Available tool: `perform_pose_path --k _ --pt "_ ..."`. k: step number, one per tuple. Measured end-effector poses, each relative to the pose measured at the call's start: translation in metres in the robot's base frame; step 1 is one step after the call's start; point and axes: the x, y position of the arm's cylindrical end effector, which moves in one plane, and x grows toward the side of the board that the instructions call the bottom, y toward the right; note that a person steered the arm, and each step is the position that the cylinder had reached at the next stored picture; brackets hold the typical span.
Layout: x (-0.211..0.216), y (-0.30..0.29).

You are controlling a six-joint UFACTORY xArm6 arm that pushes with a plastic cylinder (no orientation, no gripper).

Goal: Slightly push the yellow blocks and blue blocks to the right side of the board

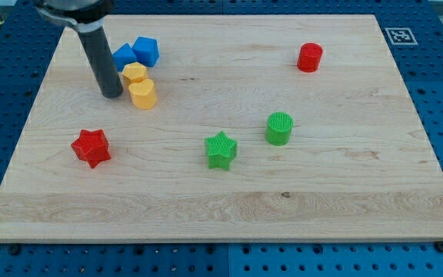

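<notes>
My tip (112, 94) rests on the wooden surface (221, 208) at the view's upper left, just beside the left of the cluster it must move; there is no gripper here, only the rod, so nothing is held. The cluster is tight: two yellow blocks (139, 86), one above the other, with two blue blocks (138, 53) just above them, apparently touching. Standing on their left makes sense, since a rightward sweep would carry all four together. The red star (91, 147), green star (221, 149), green cylinder (279, 128) and red cylinder (310, 57) lie well apart
</notes>
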Motion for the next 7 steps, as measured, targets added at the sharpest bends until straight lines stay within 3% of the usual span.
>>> perform_pose_path --k 2,4,7 --pt "-0.056 -0.025" --pt "-0.038 -0.040" --pt "-0.082 -0.024"
